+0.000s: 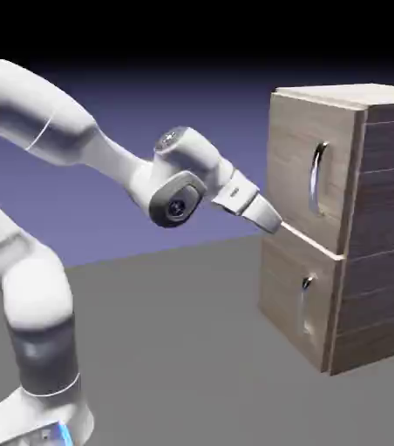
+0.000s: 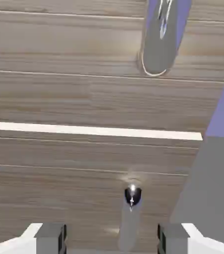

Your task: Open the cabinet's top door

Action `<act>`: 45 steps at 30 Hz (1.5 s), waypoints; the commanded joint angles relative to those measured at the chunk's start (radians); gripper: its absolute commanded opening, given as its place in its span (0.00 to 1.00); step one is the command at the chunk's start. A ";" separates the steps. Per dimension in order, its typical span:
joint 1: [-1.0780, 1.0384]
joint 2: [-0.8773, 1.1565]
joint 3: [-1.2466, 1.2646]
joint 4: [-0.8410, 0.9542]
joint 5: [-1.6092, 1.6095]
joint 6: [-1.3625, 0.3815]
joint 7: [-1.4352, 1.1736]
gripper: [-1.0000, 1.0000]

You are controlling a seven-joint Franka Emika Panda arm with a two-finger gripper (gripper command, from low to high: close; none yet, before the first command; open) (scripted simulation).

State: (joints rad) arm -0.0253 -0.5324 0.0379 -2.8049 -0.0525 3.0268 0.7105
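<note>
The cabinet (image 1: 383, 218) stands at the right, a light-brown wood-grain box. Its top door (image 1: 292, 157) carries a long curved silver handle (image 1: 319, 179), which shows near the top of the hand view as the handle (image 2: 161, 44). My gripper (image 1: 272, 219) hovers just in front of the cabinet's face, level with the pale seam (image 2: 94, 130) between the two doors, below and to the left of the long handle. In the hand view the gripper (image 2: 111, 240) is open, its grey fingertips (image 2: 49, 238) wide apart and holding nothing.
The lower door (image 1: 283, 300) has a small silver handle (image 1: 308, 283), seen as the handle (image 2: 132, 196) just above the fingertips in the hand view. Grey tabletop (image 1: 174, 348) stretches before the cabinet. The cabinet's plank-lined side (image 1: 388, 287) faces right.
</note>
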 commanded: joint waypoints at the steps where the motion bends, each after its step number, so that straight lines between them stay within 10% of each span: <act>1: -0.031 0.031 0.031 0.004 -0.044 -0.008 -0.025 0.50; 45: -1.392 1.404 1.414 0.190 -1.957 -0.381 -1.139 0.50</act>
State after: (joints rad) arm -1.4174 0.8714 1.4516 -2.6146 -2.0095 2.6459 -0.4284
